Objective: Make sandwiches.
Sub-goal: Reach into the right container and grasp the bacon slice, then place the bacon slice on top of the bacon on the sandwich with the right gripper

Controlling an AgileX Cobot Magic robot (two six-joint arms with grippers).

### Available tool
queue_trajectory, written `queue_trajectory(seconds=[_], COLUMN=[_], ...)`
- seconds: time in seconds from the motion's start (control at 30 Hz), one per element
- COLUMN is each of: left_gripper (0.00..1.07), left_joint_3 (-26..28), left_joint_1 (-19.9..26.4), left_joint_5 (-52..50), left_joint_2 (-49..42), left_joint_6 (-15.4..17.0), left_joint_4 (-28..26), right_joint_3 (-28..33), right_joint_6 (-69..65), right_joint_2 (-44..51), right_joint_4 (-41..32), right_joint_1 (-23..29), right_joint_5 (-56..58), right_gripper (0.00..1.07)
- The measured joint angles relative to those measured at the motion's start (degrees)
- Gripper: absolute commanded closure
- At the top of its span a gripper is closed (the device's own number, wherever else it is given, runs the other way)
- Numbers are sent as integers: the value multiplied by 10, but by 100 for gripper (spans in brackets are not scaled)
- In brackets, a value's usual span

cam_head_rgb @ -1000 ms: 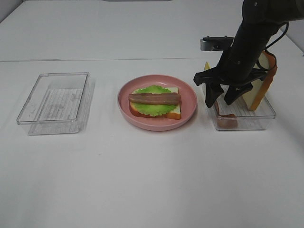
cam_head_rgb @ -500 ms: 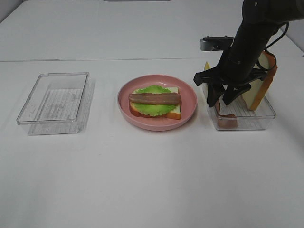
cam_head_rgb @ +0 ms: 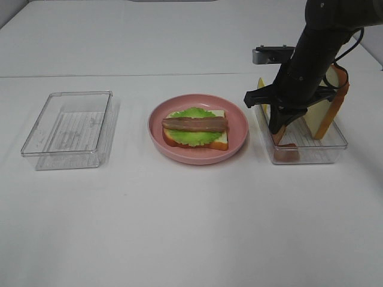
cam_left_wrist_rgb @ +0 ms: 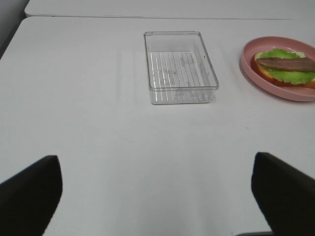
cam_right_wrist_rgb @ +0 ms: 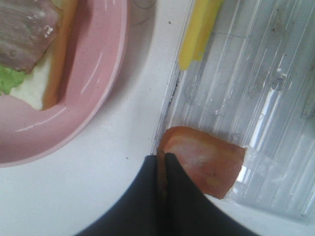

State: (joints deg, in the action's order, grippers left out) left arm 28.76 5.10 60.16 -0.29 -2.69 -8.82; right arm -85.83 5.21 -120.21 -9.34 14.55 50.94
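No lettering, label, brand, number or sign could be read anywhere. The near clear box [cam_head_rgb: 326, 143], at the right claw [cam_head_rgb: 279, 129], showed only moulded ribs. So did the far clear box [cam_head_rgb: 66, 128], well away from that claw. The pink plate [cam_head_rgb: 197, 158] between them and the sandwich [cam_head_rgb: 195, 128] on it were unmarked.
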Motion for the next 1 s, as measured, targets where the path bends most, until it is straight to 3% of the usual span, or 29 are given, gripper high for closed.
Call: queue_trajectory(seconds=[0.3,0.37,0.67,0.73,1.0], left_gripper=[9,9,9,9,9], left_joint_3=[0,0,0,0,0], left_joint_1=[0,0,0,0,0], left_joint_5=[0,0,0,0,0], left_joint_2=[0,0,0,0,0], left_joint_6=[0,0,0,0,0], left_joint_4=[0,0,0,0,0], right_joint_3=[-1,-13,-56,-63,-63], right_joint_6=[0,-11,-10,21,49], right_joint_2=[23,83,151,152,114], right_joint_4=[-22,-60,-149,-221,-278], right_joint_1=[0,0,0,9,64], right_joint_5=[39,62,60,19,-64], right_gripper=[107,107,107,107,107])
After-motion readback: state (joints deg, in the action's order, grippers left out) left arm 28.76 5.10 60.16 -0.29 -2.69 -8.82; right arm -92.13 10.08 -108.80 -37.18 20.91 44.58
